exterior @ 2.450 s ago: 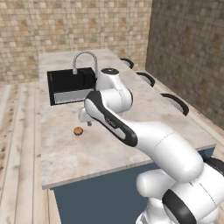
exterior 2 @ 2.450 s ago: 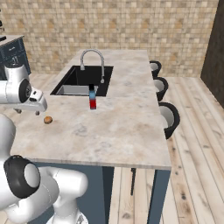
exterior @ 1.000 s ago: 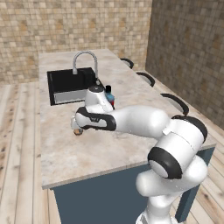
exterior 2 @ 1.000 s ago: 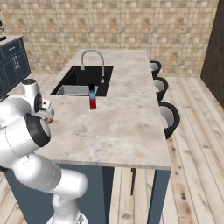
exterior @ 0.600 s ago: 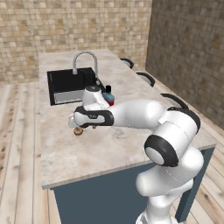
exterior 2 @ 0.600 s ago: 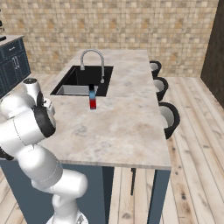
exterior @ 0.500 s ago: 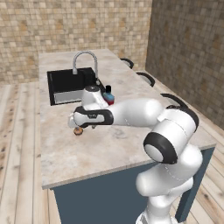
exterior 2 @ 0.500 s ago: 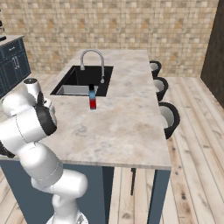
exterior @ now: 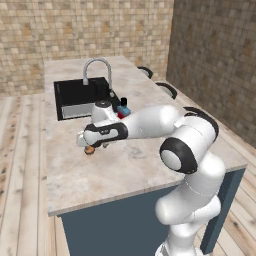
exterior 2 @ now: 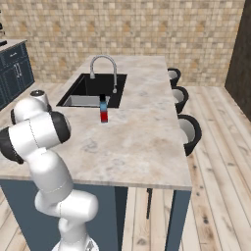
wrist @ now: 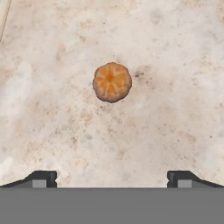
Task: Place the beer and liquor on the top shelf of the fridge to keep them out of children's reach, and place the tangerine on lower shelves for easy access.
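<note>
Going for the tangerine (wrist: 112,82) first. It's sitting loose on the counter (wrist: 175,109), just ahead of my gripper (wrist: 112,177), whose jaws are spread wide with nothing between them. Next I'd move forward and down over it and centre it before pinching. Liquor (exterior 2: 103,112) waits by the sink (exterior 2: 93,90); height above the fruit is hard to judge here.

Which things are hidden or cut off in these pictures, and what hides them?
- Tangerine, left base view: only its top edge covered by the hand above it.
- Liquor, left base view: its red body sits behind the arm.
- Gripper, hand view: just the tips of its wide-apart fingers rise at the bottom edge.
- Sink floor, right base view: near part hidden by the counter edge.
</note>
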Controlling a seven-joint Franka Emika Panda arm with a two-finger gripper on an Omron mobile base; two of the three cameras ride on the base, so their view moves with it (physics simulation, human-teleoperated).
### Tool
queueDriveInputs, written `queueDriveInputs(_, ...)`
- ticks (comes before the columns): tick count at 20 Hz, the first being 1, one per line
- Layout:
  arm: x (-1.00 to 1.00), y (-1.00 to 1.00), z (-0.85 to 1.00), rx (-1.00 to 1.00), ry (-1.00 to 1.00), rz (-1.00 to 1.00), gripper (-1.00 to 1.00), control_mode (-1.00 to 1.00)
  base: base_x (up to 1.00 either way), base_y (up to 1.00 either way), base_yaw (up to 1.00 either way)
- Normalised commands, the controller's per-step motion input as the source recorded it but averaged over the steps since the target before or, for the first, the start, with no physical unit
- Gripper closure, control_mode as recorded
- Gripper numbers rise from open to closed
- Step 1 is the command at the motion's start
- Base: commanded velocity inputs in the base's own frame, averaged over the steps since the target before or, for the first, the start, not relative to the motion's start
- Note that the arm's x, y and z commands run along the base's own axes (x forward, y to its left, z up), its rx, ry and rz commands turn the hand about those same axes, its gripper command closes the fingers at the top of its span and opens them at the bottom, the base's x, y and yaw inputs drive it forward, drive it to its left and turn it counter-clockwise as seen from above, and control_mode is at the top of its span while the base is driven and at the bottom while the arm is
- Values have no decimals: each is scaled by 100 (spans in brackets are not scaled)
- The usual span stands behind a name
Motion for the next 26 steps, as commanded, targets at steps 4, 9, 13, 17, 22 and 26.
queueDriveInputs(4,20,4,-27,0,0,0,-100,-100,0,0,0)
queueDriveInputs(9,21,8,-28,0,0,0,-100,-100,0,0,0)
queueDriveInputs(13,21,11,-23,0,0,0,-100,-100,0,0,0)
queueDriveInputs(17,21,13,-17,0,0,0,-100,-100,0,0,0)
queueDriveInputs(22,22,9,-12,0,0,0,-100,-100,0,0,0)
queueDriveInputs(26,21,7,-11,0,0,0,-100,-100,0,0,0)
